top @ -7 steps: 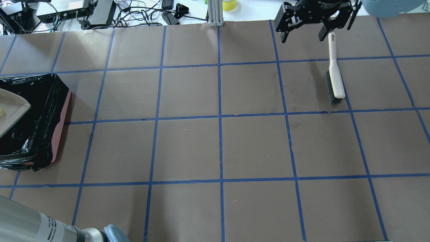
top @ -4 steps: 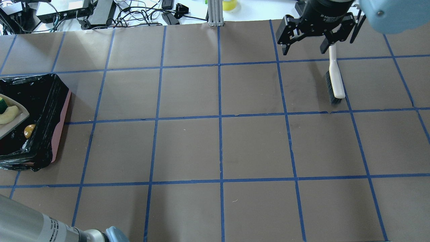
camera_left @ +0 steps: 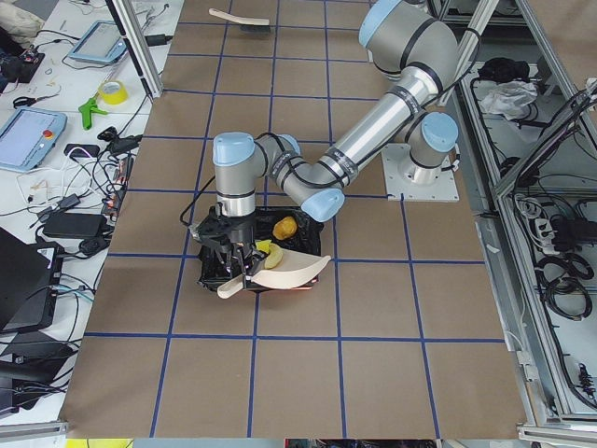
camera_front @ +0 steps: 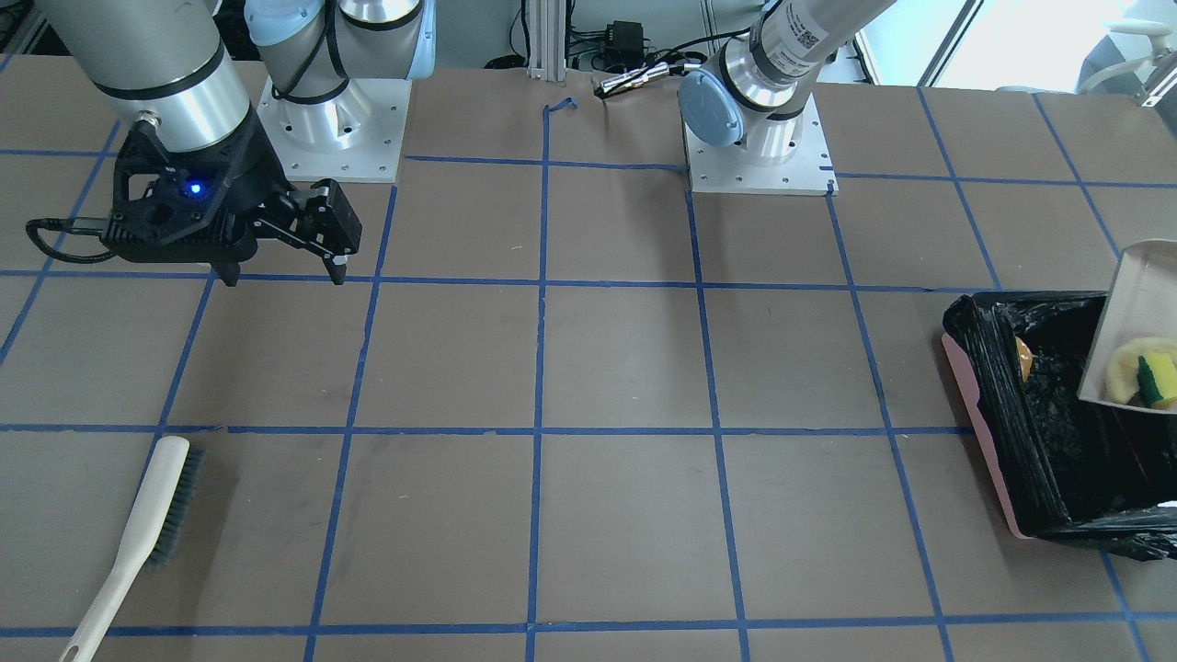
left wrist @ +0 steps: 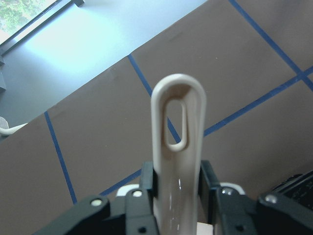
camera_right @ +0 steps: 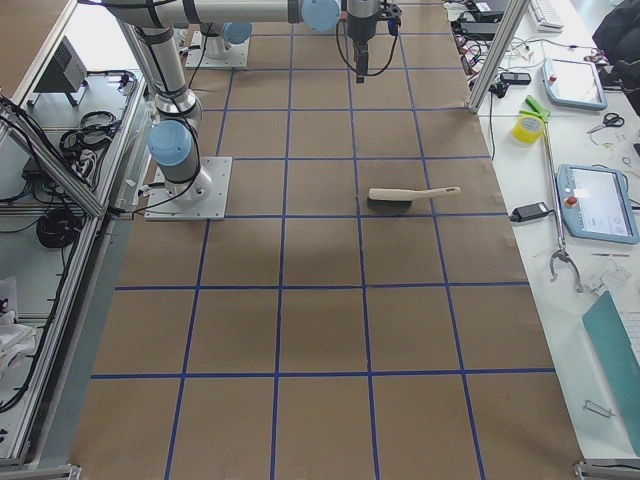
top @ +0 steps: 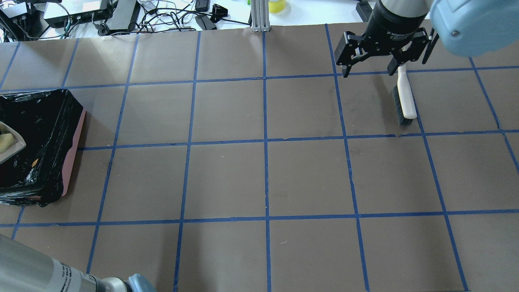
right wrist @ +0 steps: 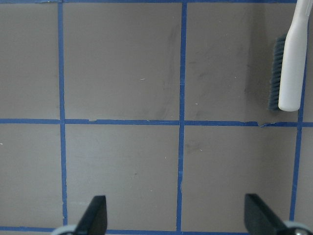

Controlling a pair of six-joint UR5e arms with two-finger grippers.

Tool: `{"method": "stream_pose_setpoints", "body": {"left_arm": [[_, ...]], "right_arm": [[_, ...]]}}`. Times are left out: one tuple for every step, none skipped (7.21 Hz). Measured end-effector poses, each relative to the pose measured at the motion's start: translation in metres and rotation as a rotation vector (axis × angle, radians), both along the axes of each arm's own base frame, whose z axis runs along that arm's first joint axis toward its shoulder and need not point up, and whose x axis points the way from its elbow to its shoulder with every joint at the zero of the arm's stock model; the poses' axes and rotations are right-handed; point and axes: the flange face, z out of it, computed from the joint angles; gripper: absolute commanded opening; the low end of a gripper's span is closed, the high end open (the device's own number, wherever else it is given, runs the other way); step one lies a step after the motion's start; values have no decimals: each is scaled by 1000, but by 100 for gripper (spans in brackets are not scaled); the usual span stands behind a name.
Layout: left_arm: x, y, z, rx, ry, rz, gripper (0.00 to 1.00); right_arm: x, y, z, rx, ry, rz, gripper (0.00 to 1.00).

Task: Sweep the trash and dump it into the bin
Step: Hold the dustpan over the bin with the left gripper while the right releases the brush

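The bin (top: 76, 134), pink and lined with a black bag, stands at the table's left end; it also shows in the front view (camera_front: 988, 432). My left gripper (left wrist: 178, 182) is shut on the handle of the beige dustpan (camera_front: 1140, 294) and holds it tilted over the bin. The pale beige piece (camera_front: 1122, 372) and the yellow sponge with green side (camera_front: 1164, 377) lie at the pan's lower edge. The yellow-brown lump (camera_front: 1022, 359) lies in the bin. My right gripper (top: 369, 69) is open and empty, hovering to the side of the brush (top: 405, 99).
The beige brush with dark bristles lies flat on the table at the far right (camera_front: 138, 524), also seen in the right wrist view (right wrist: 292, 63). Cables and boxes (top: 81, 14) sit beyond the table's far edge. The brown table has a blue tape grid (top: 265, 142).
The yellow-brown lump has dropped from the dustpan into the bin and the pan has drawn back to the left. My right gripper has moved nearer, to the side of the brush, still open.
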Motion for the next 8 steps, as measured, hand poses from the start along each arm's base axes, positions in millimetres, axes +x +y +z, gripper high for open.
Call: {"method": "stream_pose_setpoints", "body": {"left_arm": [[-10,-6,7,5,-42,-21,0],[-20,-12,11,-1,-76,-35,0],[-26,-17,16,-24,-111,-41,0],[-35,-22,23,-51,-153,-39,0],[-49,-28,29,-78,-202,-27,0],[-70,-34,32,-116,-241,-12,0],[-93,-35,32,-150,-279,3,0],[-108,-31,29,-166,-314,12,0]], "right_arm": [[0,0,-1,-1,-1,-1,100],[0,0,-2,1,-4,-2,100],[-1,0,-3,3,-8,-3,100],[0,-1,-4,5,-12,-4,100],[0,-1,-5,6,-16,-4,100],[0,-1,-5,8,-18,-5,100],[0,-1,-6,8,-19,-5,100],[0,-1,-6,9,-19,-6,100]]}}
